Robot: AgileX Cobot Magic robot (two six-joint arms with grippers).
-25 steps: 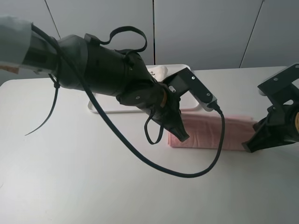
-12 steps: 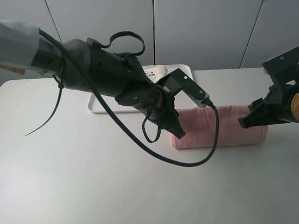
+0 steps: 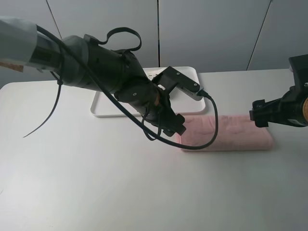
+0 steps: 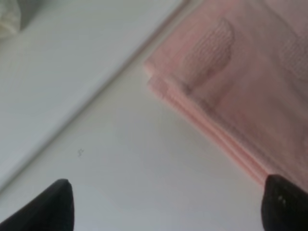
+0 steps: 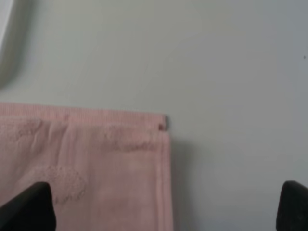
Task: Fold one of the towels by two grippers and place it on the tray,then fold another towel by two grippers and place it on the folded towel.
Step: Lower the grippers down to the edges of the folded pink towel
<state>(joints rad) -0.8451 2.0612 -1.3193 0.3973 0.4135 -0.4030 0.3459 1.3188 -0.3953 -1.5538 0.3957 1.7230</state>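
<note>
The pink towel (image 3: 240,137) is showing nubbly terry cloth. The table (image 3: 96,183) is looking smooth, matt white.

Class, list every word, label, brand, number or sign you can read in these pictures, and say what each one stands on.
None: no text can be read in any view.
The folded light pink terry cloth towel has a tiny reddish speck at one corner, too small to tell whether it is a tag.
The flat white plastic tray and the white table show no lettering.
</note>
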